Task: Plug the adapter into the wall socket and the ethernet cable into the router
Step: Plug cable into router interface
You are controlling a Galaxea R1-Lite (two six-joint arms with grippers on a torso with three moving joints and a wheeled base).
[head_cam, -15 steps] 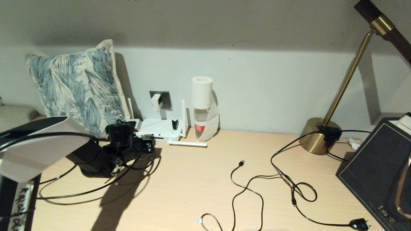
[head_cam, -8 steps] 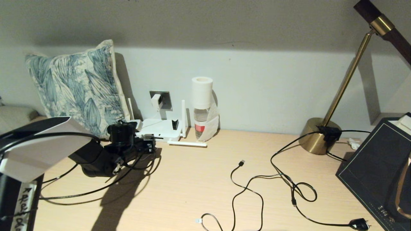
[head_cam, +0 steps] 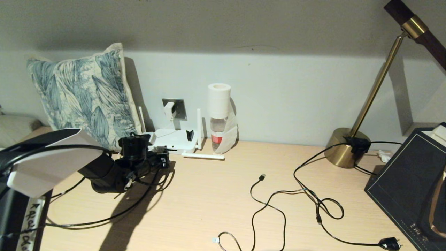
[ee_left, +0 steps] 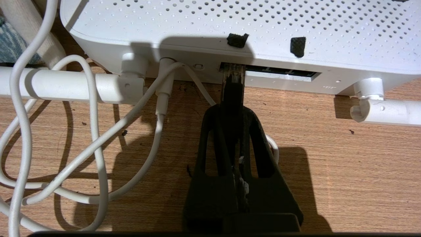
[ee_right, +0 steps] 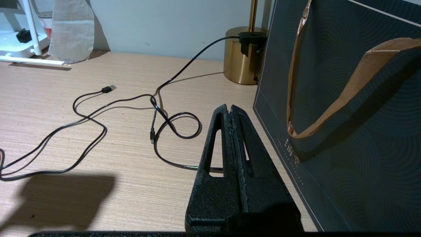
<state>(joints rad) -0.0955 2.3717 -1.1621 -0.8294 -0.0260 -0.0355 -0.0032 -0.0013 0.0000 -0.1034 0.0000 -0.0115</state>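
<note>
The white router (head_cam: 174, 138) lies against the back wall under the grey wall socket (head_cam: 177, 107). The white adapter (head_cam: 169, 110) sits on the socket face, its cord running down to the router. My left gripper (head_cam: 162, 159) is at the router's near edge, shut on the ethernet cable (head_cam: 104, 219). In the left wrist view the gripper (ee_left: 233, 110) holds the cable's clear connector (ee_left: 233, 75), whose tip is in the left end of the router's (ee_left: 269, 29) port slot. My right gripper (ee_right: 229, 108) is shut on nothing, low over the table beside a dark bag.
A leaf-print pillow (head_cam: 82, 94) leans left of the router; a bottle with a paper roll (head_cam: 220, 118) stands right of it. One antenna (head_cam: 203, 156) lies flat. A black USB cable (head_cam: 268, 202), a mains plug (head_cam: 389, 243), a brass lamp (head_cam: 345, 151) and a dark bag (head_cam: 407, 181) occupy the right.
My left arm has dipped slightly at the router with the cable, and the slack black cable on the table has slid with it.
</note>
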